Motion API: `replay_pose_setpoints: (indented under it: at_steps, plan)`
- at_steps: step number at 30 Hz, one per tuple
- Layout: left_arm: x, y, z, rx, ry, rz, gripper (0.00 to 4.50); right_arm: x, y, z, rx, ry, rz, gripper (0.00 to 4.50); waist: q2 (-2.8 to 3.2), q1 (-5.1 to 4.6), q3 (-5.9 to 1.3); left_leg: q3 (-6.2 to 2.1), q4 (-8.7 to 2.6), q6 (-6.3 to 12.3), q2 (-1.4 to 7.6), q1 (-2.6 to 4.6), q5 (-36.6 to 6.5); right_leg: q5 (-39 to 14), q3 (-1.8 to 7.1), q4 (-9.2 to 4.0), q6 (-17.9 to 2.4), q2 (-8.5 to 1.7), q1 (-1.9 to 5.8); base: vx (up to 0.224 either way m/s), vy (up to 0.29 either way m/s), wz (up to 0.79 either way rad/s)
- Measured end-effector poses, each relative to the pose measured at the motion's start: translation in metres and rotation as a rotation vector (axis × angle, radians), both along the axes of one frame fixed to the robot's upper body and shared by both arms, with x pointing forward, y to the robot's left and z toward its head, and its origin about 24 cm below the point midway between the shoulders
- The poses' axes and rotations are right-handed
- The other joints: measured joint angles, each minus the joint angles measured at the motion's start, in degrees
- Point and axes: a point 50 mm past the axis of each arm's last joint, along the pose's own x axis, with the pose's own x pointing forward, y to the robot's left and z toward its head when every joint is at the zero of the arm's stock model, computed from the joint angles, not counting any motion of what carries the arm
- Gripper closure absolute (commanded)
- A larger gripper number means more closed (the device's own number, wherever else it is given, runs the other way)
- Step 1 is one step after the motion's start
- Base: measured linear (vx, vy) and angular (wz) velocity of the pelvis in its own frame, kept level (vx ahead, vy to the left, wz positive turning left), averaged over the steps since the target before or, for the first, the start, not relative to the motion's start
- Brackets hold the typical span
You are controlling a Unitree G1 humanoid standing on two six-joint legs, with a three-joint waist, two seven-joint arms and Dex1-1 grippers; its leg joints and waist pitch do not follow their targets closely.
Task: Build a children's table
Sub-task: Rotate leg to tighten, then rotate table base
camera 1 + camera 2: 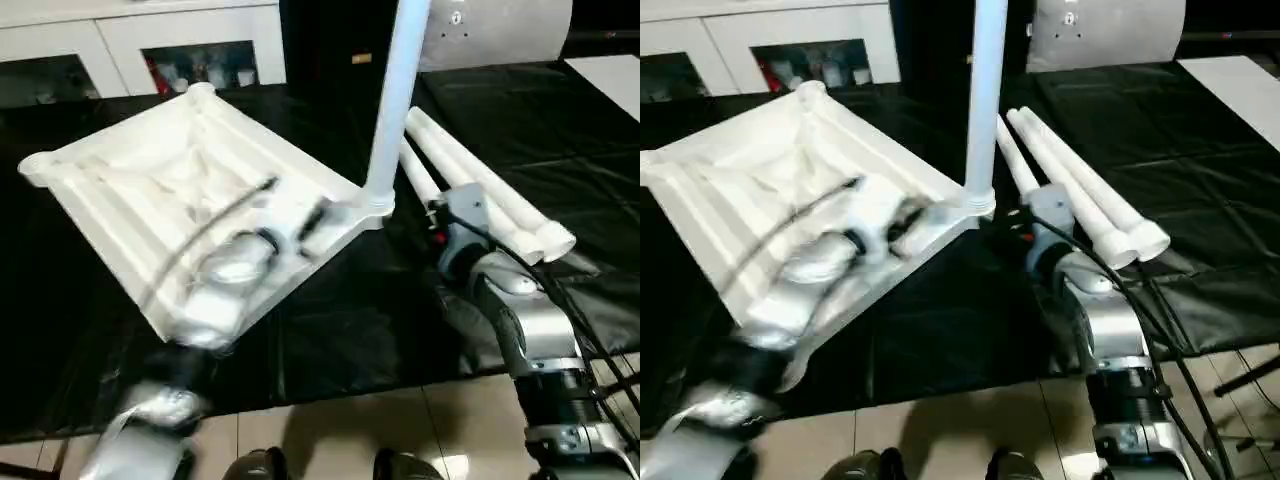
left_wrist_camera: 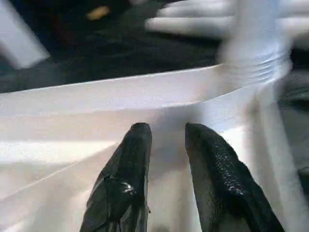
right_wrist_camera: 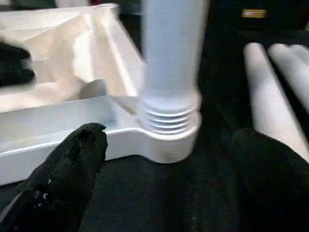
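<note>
The children's table top (image 1: pixel 150 180) lies upside down and tilted on the black worktable, ribbed underside up. One white leg (image 1: pixel 395 90) stands upright in its near right corner socket (image 3: pixel 169 140), with threads showing at its base. More loose legs (image 1: pixel 480 180) lie side by side to the right. My left gripper (image 2: pixel 168 129) hovers over the underside close to that corner. Its fingers (image 2: pixel 130 164) stand a little apart with nothing between them. My right gripper (image 3: pixel 171 137) is open wide, one finger (image 3: pixel 72 159) on each side of the socket, touching neither.
White cabinets (image 1: pixel 150 50) line the back wall. A white sheet (image 1: pixel 610 80) lies at the far right of the black cover. The worktable's front edge (image 1: pixel 330 395) meets the tiled floor, where my feet show.
</note>
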Motion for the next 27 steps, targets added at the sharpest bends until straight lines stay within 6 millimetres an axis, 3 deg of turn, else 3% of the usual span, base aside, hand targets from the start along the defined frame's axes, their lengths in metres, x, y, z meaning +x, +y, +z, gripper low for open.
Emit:
replay_pose_setpoints:
  at_steps: [5, 11, 14, 22, 27]
  plan:
    - [-0.010, 0.023, 0.005, 0.082, -0.006, 0.043, 3.14, -0.005, 0.016, -0.002, -0.043, 0.002, 0.108, 0.00, 0.02, 0.35, -0.01, 0.01, 0.08, -0.02, -0.02, -0.01, 0.0, 0.0, 0.06, 0.00, 0.0, -0.01, 0.06, 0.000, 0.000, 0.00]
    - [-0.021, 0.085, 0.011, 0.340, 0.036, 0.258, 3.14, -0.008, 0.028, -0.013, -0.145, 0.070, 0.192, 0.00, -0.03, 0.18, 0.00, -0.01, 0.11, -0.06, -0.01, 0.06, 0.0, -0.1, 0.07, 0.24, 0.1, 0.00, 0.01, 0.000, 0.000, 0.00]
    - [-0.023, 0.105, 0.018, 0.392, 0.030, 0.356, 3.14, -0.010, 0.031, -0.023, -0.178, 0.124, 0.219, 0.00, -0.03, 0.31, 0.00, -0.01, 0.18, -0.06, -0.02, 0.05, 0.0, -0.1, 0.11, 0.24, 0.1, -0.01, 0.03, 0.000, 0.000, 0.00]
    - [-0.031, 0.127, 0.011, 0.492, 0.091, 0.478, 3.14, -0.006, 0.042, -0.030, -0.180, 0.158, 0.238, 0.00, -0.08, 0.17, 0.04, -0.01, 0.32, -0.06, -0.06, 0.03, 0.0, 0.0, 0.19, 0.42, 0.1, -0.02, 0.00, 0.000, 0.000, 0.00]
    - [-0.037, 0.129, 0.008, 0.507, 0.182, 0.462, 3.14, 0.003, 0.053, -0.027, -0.176, 0.139, 0.232, 0.00, -0.08, 0.15, 0.04, -0.01, 0.40, -0.06, -0.04, 0.05, 0.0, -0.1, 0.21, 0.61, 0.1, -0.02, -0.07, 0.000, 0.000, 0.00]
